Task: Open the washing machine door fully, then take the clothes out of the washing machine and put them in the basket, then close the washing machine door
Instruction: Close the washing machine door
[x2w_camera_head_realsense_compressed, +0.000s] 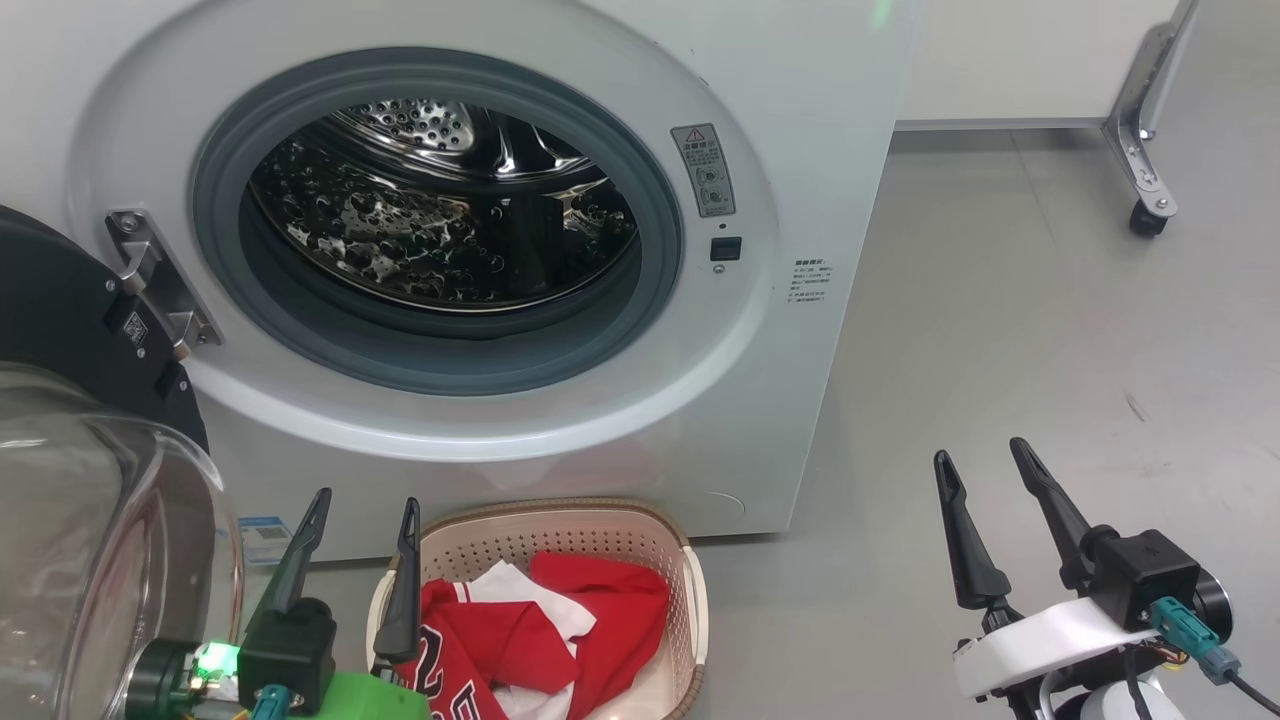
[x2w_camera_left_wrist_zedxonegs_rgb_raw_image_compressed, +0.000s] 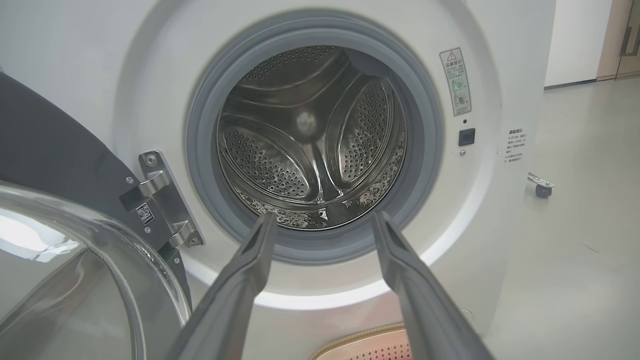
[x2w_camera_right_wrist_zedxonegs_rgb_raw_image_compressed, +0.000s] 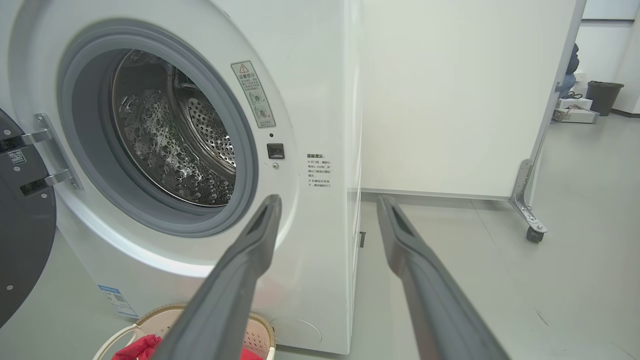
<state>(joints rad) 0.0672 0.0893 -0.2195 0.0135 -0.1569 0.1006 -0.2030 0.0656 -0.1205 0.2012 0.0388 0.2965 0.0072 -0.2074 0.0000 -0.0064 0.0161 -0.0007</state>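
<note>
Foreground: the left gripper (x2w_camera_head_realsense_compressed: 366, 500) and the right gripper (x2w_camera_head_realsense_compressed: 980, 452) hang low before the machine. Both have their fingers spread wide and hold nothing, a posture that suits hands free for the next move. Beside the left gripper, the basket (x2w_camera_head_realsense_compressed: 600, 545) stands on the floor just in front of the washing machine (x2w_camera_head_realsense_compressed: 800, 120), directly below the opening, so that a garment has only a short way to drop. The clothes (x2w_camera_head_realsense_compressed: 590, 610) lie heaped inside it. At the robot's left, the washing machine door (x2w_camera_head_realsense_compressed: 50, 310) stands wide on its hinge (x2w_camera_head_realsense_compressed: 160, 290), leaving the opening unobstructed. Beyond, the drum (x2w_camera_head_realsense_compressed: 440, 230) shows bare steel. Unloading therefore appears complete, and closing the door is judged the one step left; the left gripper lies nearer to it.
</note>
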